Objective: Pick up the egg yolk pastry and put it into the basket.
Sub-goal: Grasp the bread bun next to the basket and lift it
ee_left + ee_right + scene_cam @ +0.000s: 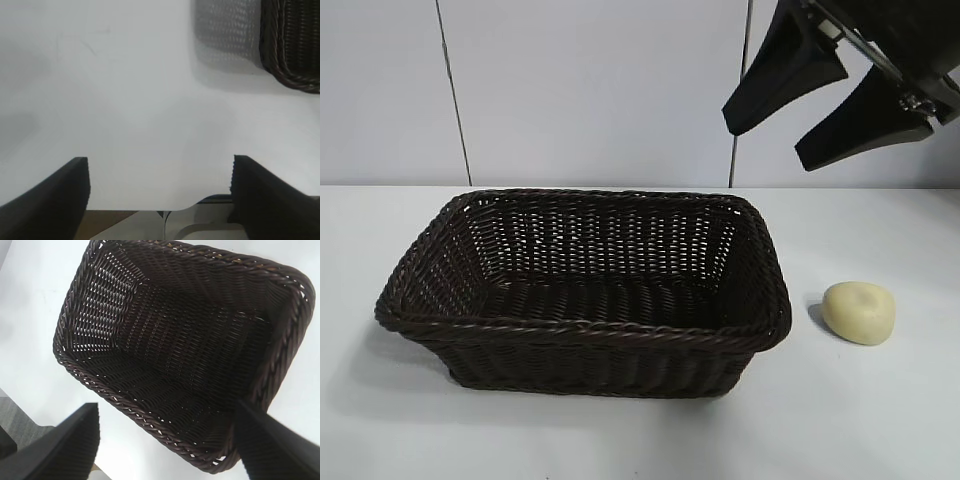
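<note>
My right gripper (pixel 798 118) hangs high, jaws apart, above the basket's (pixel 582 326) right end, with open air below it. The egg yolk pastry (pixel 859 312) sits alone on the white table (pixel 880 420), just right of the basket; bare surface lies around its other sides. The basket wall is the only obstacle beside it. My left gripper (pixel 160 187), jaws spread, faces bare table, with the basket corner (pixel 292 45) off to one side.
</note>
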Tool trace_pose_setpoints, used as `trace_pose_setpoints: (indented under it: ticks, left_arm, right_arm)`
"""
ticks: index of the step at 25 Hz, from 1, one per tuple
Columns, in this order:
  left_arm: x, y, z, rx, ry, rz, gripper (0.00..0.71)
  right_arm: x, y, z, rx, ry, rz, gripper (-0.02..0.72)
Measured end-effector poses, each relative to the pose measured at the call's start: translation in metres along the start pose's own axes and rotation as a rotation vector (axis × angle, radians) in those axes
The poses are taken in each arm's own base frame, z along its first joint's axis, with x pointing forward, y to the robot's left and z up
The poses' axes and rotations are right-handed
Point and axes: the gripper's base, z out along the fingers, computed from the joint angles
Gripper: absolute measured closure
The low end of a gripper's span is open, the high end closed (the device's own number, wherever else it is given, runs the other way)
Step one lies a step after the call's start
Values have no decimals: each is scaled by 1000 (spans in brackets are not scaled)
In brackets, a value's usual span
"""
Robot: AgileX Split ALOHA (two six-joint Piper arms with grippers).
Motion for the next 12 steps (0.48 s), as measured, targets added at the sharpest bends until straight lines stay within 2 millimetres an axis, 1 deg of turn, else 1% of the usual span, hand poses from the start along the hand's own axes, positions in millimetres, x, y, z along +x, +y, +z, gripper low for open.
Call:
trace_pose_setpoints:
  ticks: [2,6,9,12]
  left_arm:
    - [21,-1,0,-2,-36,-21,144]
    - [57,-2,7,-9,-78,-77,144]
    - [77,0,15,-43,-95,-73,144]
    - [88,3,20,-72,-121,-64,144]
  right_arm:
    - [0,0,0,0,0,4,164]
    - [0,0,0,0,0,17,164]
    - [0,0,0,0,0,23,164]
    - [0,0,0,0,0,23,164]
